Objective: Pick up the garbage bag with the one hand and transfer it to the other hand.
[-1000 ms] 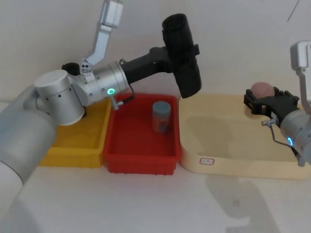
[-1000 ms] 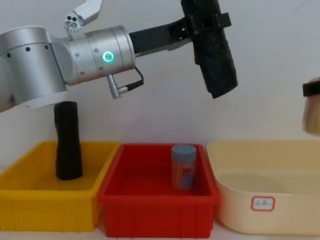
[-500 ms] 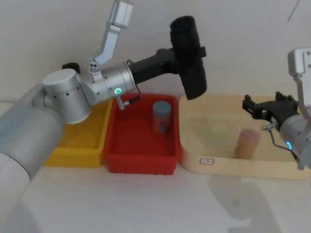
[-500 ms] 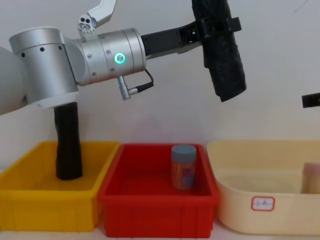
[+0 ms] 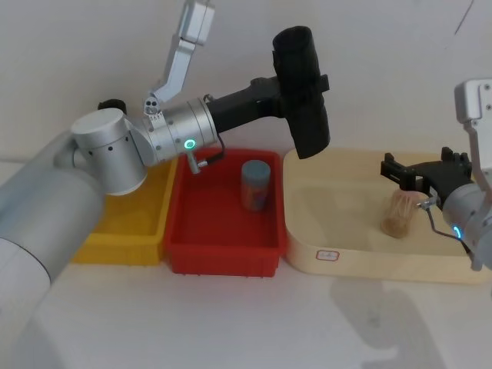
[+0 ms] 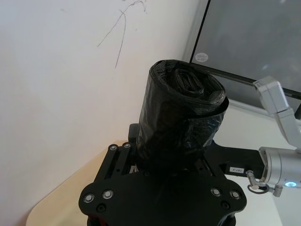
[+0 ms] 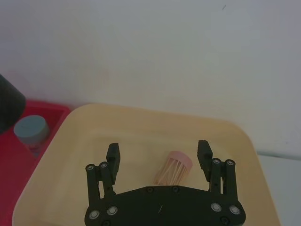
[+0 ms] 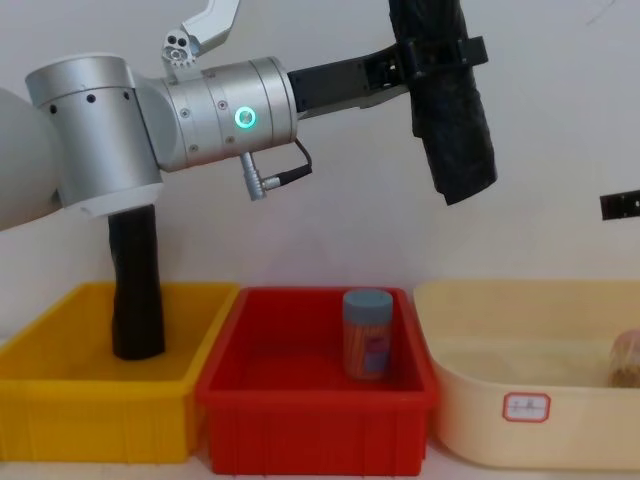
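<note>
Toothpick jar point(image 5: 398, 214) fallen into cream tub point(image 5: 332, 201), left hand point(image 5: 301, 80) holding garbage bag point(image 5: 306, 123) aloft

In the chest view the garbage bag point(image 8: 452, 110) runs off the top edge, its upper end lost, and the left arm point(image 8: 210, 115) covers the top of the slimmer black roll point(image 8: 135, 300). The right gripper point(image 8: 620, 205) is a black sliver cut by the right edge, which also clips the small cylinder point(image 8: 626, 360) in the cream tub point(image 8: 470, 420). The tub's label point(image 8: 525, 406) is too small to read.
</note>
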Motion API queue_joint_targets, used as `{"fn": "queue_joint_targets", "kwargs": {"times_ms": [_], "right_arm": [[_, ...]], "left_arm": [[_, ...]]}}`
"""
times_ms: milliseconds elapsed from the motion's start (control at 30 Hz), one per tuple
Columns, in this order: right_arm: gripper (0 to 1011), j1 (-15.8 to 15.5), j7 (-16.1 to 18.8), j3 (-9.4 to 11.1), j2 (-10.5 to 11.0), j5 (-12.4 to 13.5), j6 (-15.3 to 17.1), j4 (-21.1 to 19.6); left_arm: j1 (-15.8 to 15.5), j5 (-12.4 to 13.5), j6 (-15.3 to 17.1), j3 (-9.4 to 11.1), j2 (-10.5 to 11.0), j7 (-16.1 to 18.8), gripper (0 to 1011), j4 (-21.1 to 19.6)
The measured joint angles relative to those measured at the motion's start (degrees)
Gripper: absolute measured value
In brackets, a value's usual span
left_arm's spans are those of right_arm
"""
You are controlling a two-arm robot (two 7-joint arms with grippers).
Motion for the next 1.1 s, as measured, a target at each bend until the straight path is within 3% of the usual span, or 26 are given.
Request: {"fn": "queue_joint_targets", "kwargs": {"times_ms": [267, 767, 1100], "right_arm": [[1001, -1.10, 1.48, 0.10, 0.23, 0.53, -0.32, -3.07], [1001, -5.27, 8.18, 0.18, 1.33, 4.78, -0.99, -11.89], [1001, -5.62, 11.66, -2.32, 3.97, 5.20, -0.58, -13.11]], "left_arm": [[-0.55, 0.28, -0.58, 0.72, -0.49, 0.03, 411, 0.43], [-1.94, 0.78, -1.34, 1.77, -2.32, -0.80, 411, 2.95], [-2.36, 0.89, -1.54, 2.08, -2.91, -1.14, 411, 3.77]]}}
